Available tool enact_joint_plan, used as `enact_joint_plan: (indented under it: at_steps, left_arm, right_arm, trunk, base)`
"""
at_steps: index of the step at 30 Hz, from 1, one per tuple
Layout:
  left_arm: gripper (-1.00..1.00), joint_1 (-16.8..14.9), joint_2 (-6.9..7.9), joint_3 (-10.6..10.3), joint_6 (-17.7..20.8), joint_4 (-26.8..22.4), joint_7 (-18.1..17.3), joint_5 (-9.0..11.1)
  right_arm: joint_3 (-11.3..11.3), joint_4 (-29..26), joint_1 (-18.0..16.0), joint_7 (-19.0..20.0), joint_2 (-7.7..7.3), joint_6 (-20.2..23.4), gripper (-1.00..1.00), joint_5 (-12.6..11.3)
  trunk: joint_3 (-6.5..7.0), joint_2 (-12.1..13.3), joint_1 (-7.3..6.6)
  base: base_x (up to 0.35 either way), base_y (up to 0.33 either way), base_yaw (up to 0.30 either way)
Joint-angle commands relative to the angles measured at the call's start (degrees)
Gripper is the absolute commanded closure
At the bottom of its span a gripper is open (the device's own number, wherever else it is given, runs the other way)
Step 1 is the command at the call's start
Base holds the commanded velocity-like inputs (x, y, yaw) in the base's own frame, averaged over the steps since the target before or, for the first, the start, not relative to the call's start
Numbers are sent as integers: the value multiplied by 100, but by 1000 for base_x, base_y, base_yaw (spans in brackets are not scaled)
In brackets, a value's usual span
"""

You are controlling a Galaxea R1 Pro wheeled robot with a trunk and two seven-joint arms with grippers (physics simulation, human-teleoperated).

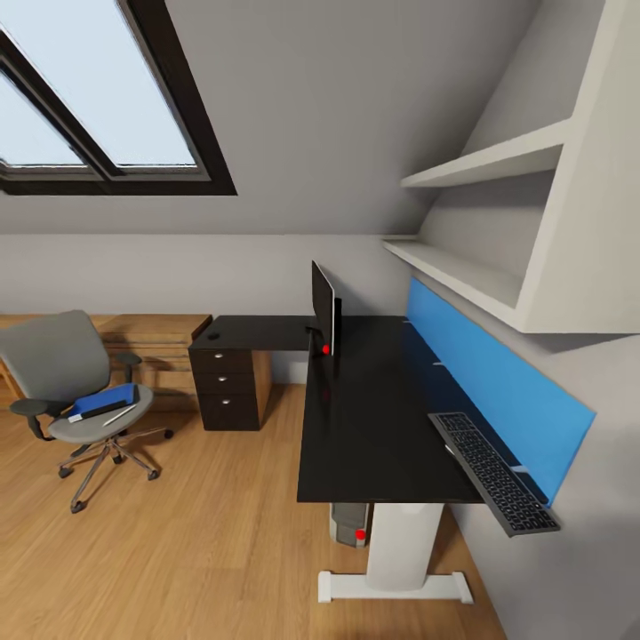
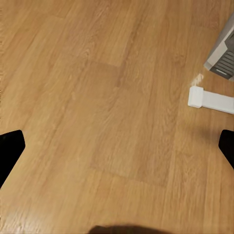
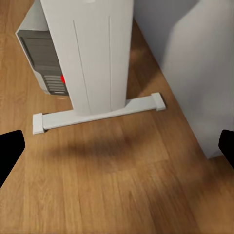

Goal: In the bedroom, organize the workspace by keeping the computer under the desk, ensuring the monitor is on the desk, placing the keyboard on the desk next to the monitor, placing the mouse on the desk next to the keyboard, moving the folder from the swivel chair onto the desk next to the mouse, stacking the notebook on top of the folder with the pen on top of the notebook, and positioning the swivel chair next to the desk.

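- Left gripper (image 2: 117, 146): its fingers (image 2: 10, 148) show as dark tips at opposite edges of the left wrist view, spread wide, nothing between them; below lies bare wooden floor (image 2: 97, 97).
- Right gripper (image 3: 117, 146): likewise spread wide and empty, hanging over the floor just short of the white desk leg (image 3: 92, 53) and its foot bar; the grey computer (image 3: 41, 58), with a red light, stands behind that leg, under the desk (image 1: 373, 418).
- Keyboard (image 1: 492, 471): on the desk's near right corner against the blue wall panel (image 1: 498, 373), its near end overhanging the edge. Its long axis runs along the wall, away from the robot. It lies above and ahead of the right-hand fingers, so the right arm is judged the nearer.
- Monitor (image 1: 323, 307): upright at the desk's far end, seen nearly edge-on, well apart from the keyboard.
- Swivel chair (image 1: 76, 391): away to the left, well apart from the desk and from both grippers, on the left arm's side. On its seat lies the folder (image 1: 102, 400), long axis slanting across the seat, with a dark notebook (image 1: 100, 411) and a pale pen (image 1: 120, 415) beside it.
- Mouse: a small dark shape on the desk's far left wing may be it; too small to tell.
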Motion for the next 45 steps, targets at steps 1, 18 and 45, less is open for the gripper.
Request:
enact_joint_plan:
  at_steps: [1, 18, 45]
  left_arm:
    - [-100, -2, 1, 17, -17, 4, 21, -19]
    - [-100, -2, -2, 23, -17, 4, 21, -19]
    - [-100, -2, 27, 28, -20, 4, 21, -7]
  right_arm:
    - [-8, 10, -5, -25, 1, -13, -100, 11]
    - [31, -36, -4, -7, 7, 230, -100, 74]
    - [1000, -6053, -67, 499, 750, 7671, -100, 589]
  trunk:
    - [15, 37, -20]
    - [87, 197, -108]
    - [87, 197, -108]
  base:
    - [0, 0, 0]
    - [0, 0, 0]
    - [0, 0, 0]
